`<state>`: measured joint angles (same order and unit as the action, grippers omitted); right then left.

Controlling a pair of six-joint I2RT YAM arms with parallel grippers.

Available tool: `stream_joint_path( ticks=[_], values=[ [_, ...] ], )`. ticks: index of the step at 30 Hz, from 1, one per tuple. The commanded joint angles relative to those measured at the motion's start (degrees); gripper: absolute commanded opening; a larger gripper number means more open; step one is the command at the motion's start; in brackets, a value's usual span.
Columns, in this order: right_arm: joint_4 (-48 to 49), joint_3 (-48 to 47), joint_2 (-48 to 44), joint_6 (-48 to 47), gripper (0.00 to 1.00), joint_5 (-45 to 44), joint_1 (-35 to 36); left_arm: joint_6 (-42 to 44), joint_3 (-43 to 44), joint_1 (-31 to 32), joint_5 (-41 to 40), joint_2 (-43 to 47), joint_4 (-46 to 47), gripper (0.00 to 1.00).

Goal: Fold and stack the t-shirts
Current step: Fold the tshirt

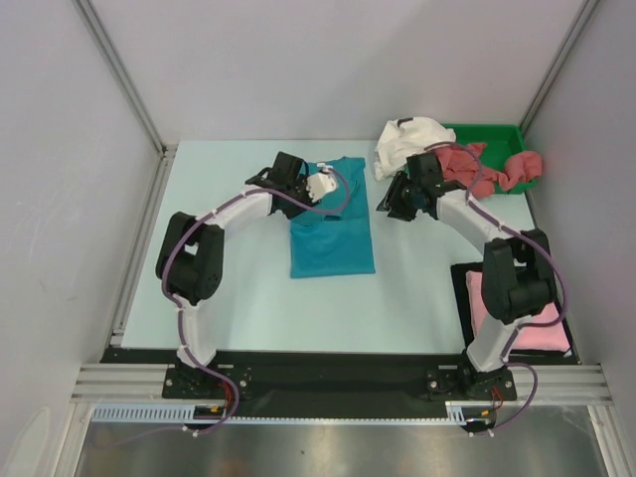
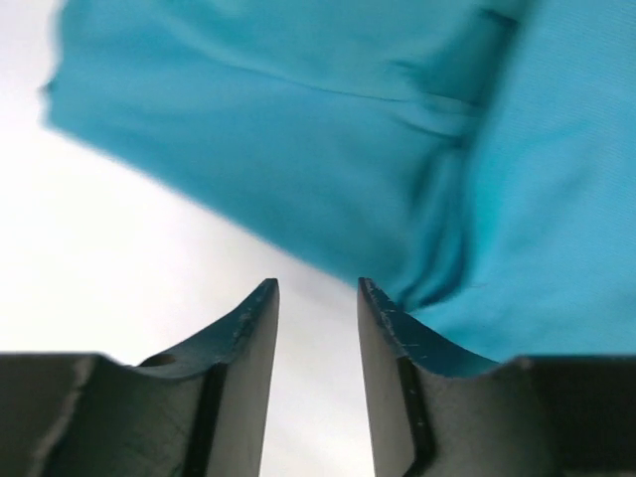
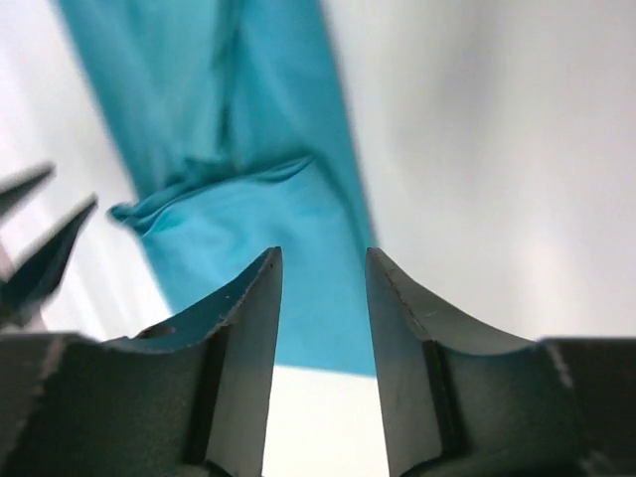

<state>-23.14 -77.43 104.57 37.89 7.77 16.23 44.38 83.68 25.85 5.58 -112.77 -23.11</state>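
- The left arm (image 1: 234, 211) rises from its base, bends at the elbow and reaches forward and rightward;
- the left gripper (image 2: 318, 288) holds its 2 fingers a narrow gap apart;
- the right arm (image 1: 467, 214) rises, bends and reaches forward and leftward;
- the right gripper (image 3: 323, 253) has its 2 fingers parted by a similar gap.

Top camera overhead, near edge; wrist cameras close, both facing teal t-shirt (image 1: 333, 238).
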Motion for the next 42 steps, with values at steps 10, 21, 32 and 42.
stream_joint_path(
  ticks=[10, 21, 32, 42],
  values=[
    [8.2, 5.0, 0.8, -0.4, 0.36, 8.0, 7.5, -3.5, 0.4, -1.1, 13.1, 7.7, -9.6, 0.47],
    [12.2, 0.0, 11.7, 1.9, 0.38, 8.0, 4.3, -8.4, 3.8, -0.8, 5.1, -2.6, -5.1, 0.40],
    [4.6, -0.7, 7.9, -1.4, 0.45, 4.5, 2.8, -10.7, 8.9, -1.2, 1.9, -3.7, -6.6, 0.41],
    [-6.5, 12.5, -6.6, -4.2, 0.54, 1.3, 7.8, -3.6, -5.5, 5.9, 4.1, 11.9, -7.2, 0.48]
  ],
)
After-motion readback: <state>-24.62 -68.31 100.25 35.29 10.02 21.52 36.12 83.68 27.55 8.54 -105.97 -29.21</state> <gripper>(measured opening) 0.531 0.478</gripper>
